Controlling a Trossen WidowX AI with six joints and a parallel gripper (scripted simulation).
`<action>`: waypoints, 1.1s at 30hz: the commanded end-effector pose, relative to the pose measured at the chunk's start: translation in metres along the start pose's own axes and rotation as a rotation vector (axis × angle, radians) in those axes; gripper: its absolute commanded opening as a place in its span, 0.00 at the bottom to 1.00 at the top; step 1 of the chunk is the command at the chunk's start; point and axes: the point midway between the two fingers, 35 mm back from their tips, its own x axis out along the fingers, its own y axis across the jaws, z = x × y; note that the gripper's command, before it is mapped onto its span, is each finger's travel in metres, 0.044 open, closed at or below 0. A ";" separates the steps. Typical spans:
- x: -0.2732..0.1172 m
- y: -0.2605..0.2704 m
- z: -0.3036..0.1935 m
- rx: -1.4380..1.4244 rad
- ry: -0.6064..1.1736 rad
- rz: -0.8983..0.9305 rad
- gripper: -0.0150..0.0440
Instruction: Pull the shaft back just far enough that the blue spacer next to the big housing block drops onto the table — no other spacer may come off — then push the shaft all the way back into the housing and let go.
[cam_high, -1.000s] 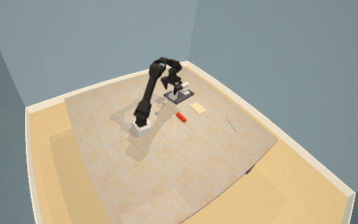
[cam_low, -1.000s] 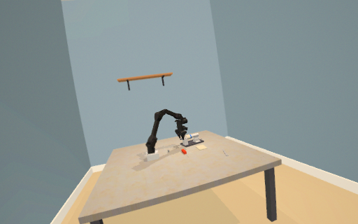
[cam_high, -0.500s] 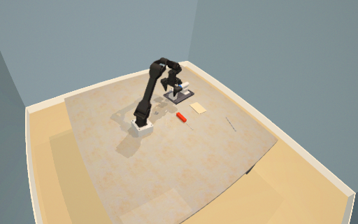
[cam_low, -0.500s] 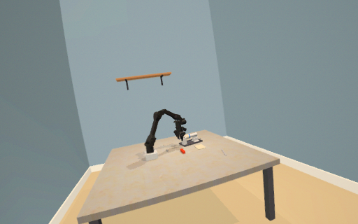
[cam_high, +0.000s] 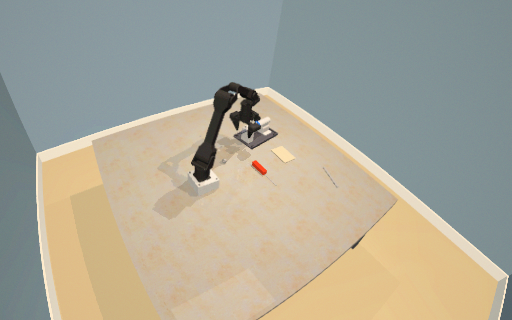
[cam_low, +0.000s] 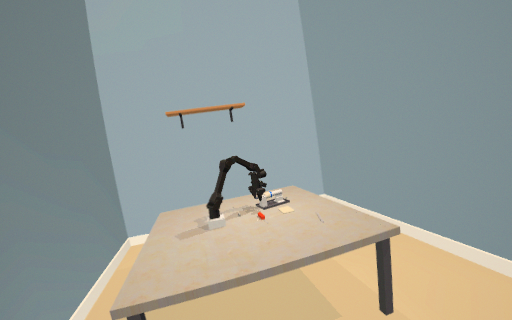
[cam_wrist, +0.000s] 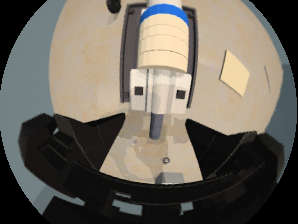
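Observation:
The blue spacer (cam_high: 258, 122) (cam_low: 271, 194) (cam_wrist: 164, 10) sits on the assembly against the white housing block (cam_wrist: 158, 2). Several cream spacers (cam_wrist: 164, 45) follow it in a row toward the white end support (cam_wrist: 167, 100). The grey shaft (cam_wrist: 155, 127) sticks out of that support toward the arm. The dark base plate (cam_high: 253, 145) (cam_wrist: 126, 55) carries the assembly. My gripper (cam_high: 244, 131) (cam_wrist: 156, 119) is open and empty. Its fingertips stand to either side of the shaft's end in the wrist view, not touching it; their exact height is unclear.
A cream card (cam_high: 283, 154) (cam_low: 286, 210) (cam_wrist: 235, 73) lies beside the base plate. A red-handled screwdriver (cam_high: 259, 167) (cam_low: 261, 215) and a thin rod (cam_high: 330, 177) (cam_low: 319, 217) lie farther off. A small grey ring (cam_wrist: 166, 160) lies on the table between the fingers' view and the arm.

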 end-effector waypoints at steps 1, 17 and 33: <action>0.000 0.001 0.000 -0.005 -0.001 0.004 1.00; 0.008 0.001 0.000 -0.005 -0.001 0.004 1.00; 0.017 0.000 0.000 0.000 -0.001 0.000 0.87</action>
